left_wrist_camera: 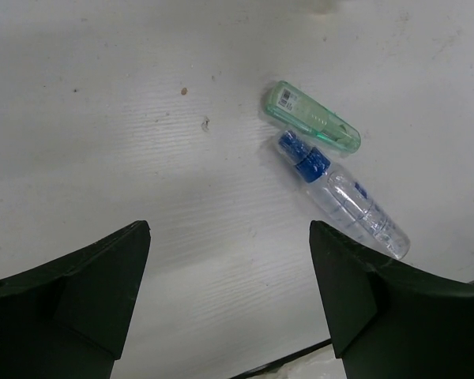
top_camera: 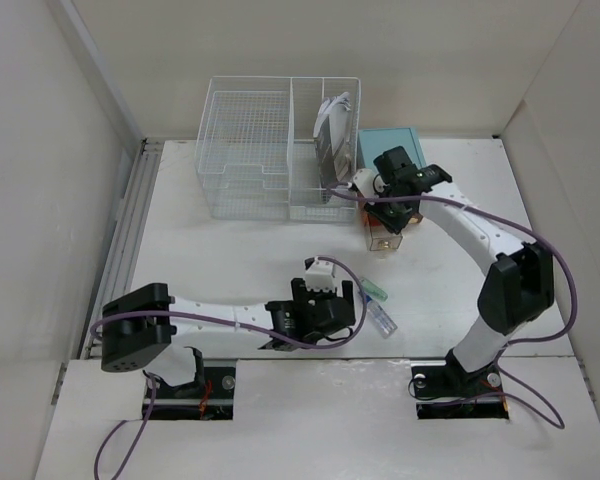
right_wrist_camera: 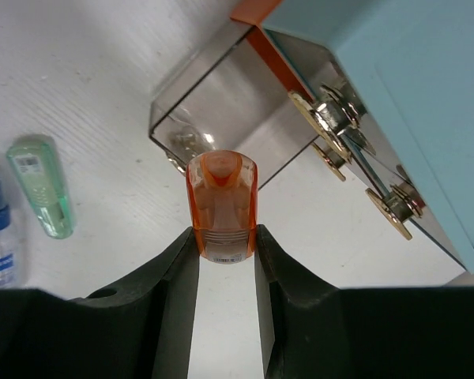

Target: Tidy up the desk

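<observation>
right end effector (right_wrist_camera: 225,241) pinches an orange case (right_wrist_camera: 221,193) over the clear drawer (right_wrist_camera: 196,80), upper centre. likely the stowing step: next, lower and release inside. left end effector (left_wrist_camera: 229,264) hangs spread above the white tabletop (top_camera: 230,255), which fills mid-frame.

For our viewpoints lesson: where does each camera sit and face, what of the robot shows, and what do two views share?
Top external: above and behind the robot, looking down on the desk; left arm and right arm show.
Left wrist: on the left arm, facing down; open left gripper frames a green case and spray bottle.
Right wrist: on the right arm, facing the open drawer; right gripper holds an orange case.
Both wrist views share that case and bottle.
</observation>
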Robot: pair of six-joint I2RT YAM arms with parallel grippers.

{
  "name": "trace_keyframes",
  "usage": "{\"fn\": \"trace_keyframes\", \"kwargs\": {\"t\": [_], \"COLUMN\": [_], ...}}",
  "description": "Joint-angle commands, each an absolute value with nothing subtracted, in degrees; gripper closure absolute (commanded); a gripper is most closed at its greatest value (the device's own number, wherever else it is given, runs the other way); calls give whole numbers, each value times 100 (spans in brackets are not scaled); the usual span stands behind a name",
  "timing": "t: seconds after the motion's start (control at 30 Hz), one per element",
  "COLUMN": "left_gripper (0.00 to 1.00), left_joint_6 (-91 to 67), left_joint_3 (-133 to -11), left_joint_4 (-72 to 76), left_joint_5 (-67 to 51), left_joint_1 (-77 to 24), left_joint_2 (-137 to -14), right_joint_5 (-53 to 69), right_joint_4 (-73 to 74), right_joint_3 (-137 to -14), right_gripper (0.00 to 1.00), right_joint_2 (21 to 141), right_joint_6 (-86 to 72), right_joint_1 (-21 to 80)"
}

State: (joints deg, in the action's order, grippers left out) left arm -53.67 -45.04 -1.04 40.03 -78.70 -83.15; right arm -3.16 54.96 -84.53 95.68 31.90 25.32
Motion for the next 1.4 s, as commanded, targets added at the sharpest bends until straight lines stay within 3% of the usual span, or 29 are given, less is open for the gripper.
{"fn": "trace_keyframes", "kwargs": {"t": [0.0, 0.1, 0.3, 0.4, 0.53, 0.77, 0.87, 0.97, 1.0, 1.07, 1.13, 1.2, 1.37], "left_gripper": [21, 21, 21, 21, 21, 21, 21, 27, 29, 34, 38, 40, 41], "left_joint_6": [-5247, -5247, -5010, -4931, -4729, -4466, -4290, -4096, -3974, -3973, -4252, -4438, -4614], "left_joint_3": [-4693, -4693, -4930, -5044, -5159, -5335, -5528, -5791, -5853, -6115, -6449, -6609, -6890], "left_joint_4": [-26, -26, 26, 131, 255, 325, 325, 325, 325, 185, -226, -438, -580], "left_joint_5": [3981, 3981, 3981, 3981, 3858, 3735, 3683, 3630, 3630, 3437, 3323, 3261, 2874], "left_joint_1": [-7866, -7814, -7691, -7515, -7304, -7242, -7189, -7023, -6909, -6795, -6671, -6618, -6618], "left_joint_2": [-8332, -8385, -8735, -8885, -8947, -9105, -9237, -9395, -9517, -9676, -9948, -10089, -10432], "right_joint_5": [-413, -475, -536, -536, -431, -176, -114, 210, 315, 622, 895, 1220, 1950], "right_joint_4": [5318, 5133, 4958, 4887, 4887, 5010, 5071, 5203, 5203, 5107, 4888, 4433, 3877], "right_joint_3": [-8640, -8640, -8754, -8868, -8930, -8982, -9035, -9035, -9035, -9035, -8896, -8685, -8131], "right_gripper": [100, 100, 90, 80, 57, 44, 44, 55, 68, 82, 91, 92, 86], "right_joint_2": [9676, 9825, 10178, 10301, 10415, 10249, 10195, 9757, 9617, 9160, 8591, 8150, 7094], "right_joint_6": [3340, 3401, 3454, 3454, 3454, 3454, 3454, 3376, 3288, 3104, 2736, 2488, 2031], "right_joint_1": [2461, 2399, 2286, 2232, 2171, 2118, 2118, 2066, 2005, 1742, 1478, 1023, 414]}}
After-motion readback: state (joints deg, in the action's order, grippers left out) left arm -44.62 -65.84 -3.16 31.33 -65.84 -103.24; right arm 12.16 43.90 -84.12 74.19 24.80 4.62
